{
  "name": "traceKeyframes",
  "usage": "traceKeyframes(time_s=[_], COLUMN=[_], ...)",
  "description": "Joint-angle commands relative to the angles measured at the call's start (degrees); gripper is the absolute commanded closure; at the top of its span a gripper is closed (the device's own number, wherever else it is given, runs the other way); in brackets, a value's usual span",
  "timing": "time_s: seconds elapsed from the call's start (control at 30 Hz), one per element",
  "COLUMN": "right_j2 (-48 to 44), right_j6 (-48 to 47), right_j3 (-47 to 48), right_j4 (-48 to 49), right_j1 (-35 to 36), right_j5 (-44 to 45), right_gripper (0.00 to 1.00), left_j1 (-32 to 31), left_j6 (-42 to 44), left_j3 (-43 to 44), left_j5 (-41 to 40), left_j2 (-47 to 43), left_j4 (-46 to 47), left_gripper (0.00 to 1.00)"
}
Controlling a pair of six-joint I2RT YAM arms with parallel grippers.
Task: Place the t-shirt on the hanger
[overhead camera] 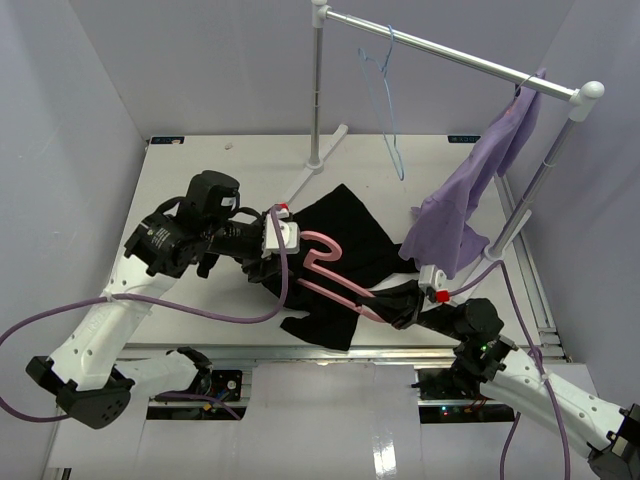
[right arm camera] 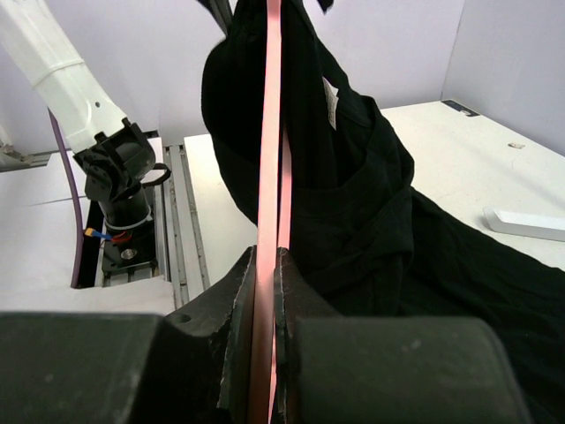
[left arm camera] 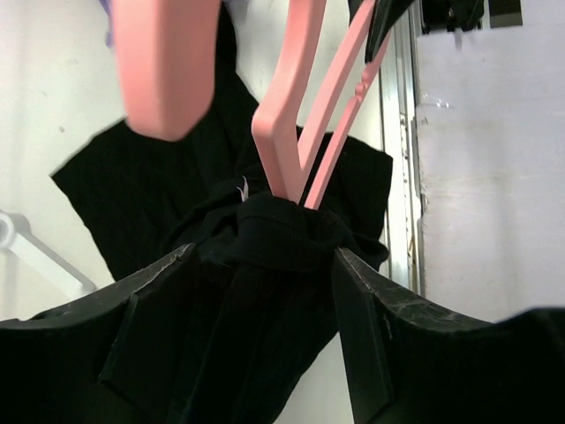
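Left wrist view: left gripper (left arm camera: 265,258) spread wide, bunched t-shirt (left arm camera: 132,194) between its fingers, at the hanger (left arm camera: 275,132) arm's end.
Right gripper (right arm camera: 265,265): pinching the hanger's bar.
T-shirt: gathered on one hanger arm, rest lying under it.
Risk: I reckon cloth slides off if the hanger tips.
Writing: neck tag (right arm camera: 329,93), can't read it.

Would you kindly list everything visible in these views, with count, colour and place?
t-shirt: one, black, on the table, partly bunched on the hanger
hanger: one, pink, across the t-shirt
wire hanger: one, light blue, hanging on the rail
garment: one, lavender, draped from the rail's right end
rail: one, silver, standing on the table
table: one, white, beneath everything
left tool: one, black, jaws wide around bunched t-shirt cloth
right tool: one, black, shut on the hanger
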Motion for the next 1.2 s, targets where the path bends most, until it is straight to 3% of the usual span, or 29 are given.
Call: traceKeyframes(time_s=[0.0, 0.13, 0.2, 0.23, 0.27, 0.4, 0.47, 0.6, 0.7, 0.97, 1.17], right_j2=[-1.0, -2.2, -2.7, -2.8, -2.8, -2.0, -1.1, -0.5, -1.8, -5.7, -6.6], right_j6=[-0.1, -0.4, -0.7, -0.7, -0.8, -0.7, -0.1, 2.4, 4.8, 9.0, 14.5], right_j3=[3.6, 4.0, 4.2, 4.3, 4.4, 5.8, 7.3, 10.1, 10.3, 11.6, 14.8], right_j4=[5.6, 5.3, 4.9, 4.8, 4.7, 3.7, 1.8, -2.9, -4.5, -7.7, -16.5], right_j1=[0.0, 0.1, 0.0, 0.0, 0.0, 0.1, 0.1, 0.0, 0.0, 0.0, 0.0], right_j5=[-1.4, -0.9, -0.6, -0.6, -0.6, 0.8, 3.0, 9.3, 13.1, 16.3, 31.4], right_gripper=[0.92, 0.92, 0.92, 0.92, 0.92, 0.92, 0.86, 0.56, 0.44, 0.39, 0.4], left_j1=[-1.2, -1.6, -1.7, -1.9, -1.9, -2.4, -2.5, -2.5, -2.5, -2.5, -2.5], left_j6=[-0.8, -1.2, -1.3, -1.3, -0.7, 0.0, -0.6, -2.4, -3.3, -3.8, -4.4], left_j3=[-3.2, -5.7, -7.1, -7.6, -7.6, -7.4, -7.4, -9.1, -12.9, -15.8, -18.5], left_j5=[-3.7, -1.5, -0.2, 0.6, 1.4, 2.3, 1.5, 0.2, -0.9, -2.3, 0.6], left_j2=[1.1, 0.6, -0.1, -0.2, 0.1, 0.3, -0.9, -6.9, -12.5, -16.1, -20.4], left_j4=[-2.3, -2.0, -1.0, -1.1, -1.9, -2.6, -0.9, 6.6, 10.7, 11.0, 12.7], left_gripper=[0.31, 0.52, 0.74, 0.94, 1.0, 1.0, 1.0, 1.0, 1.0, 1.0, 1.0])
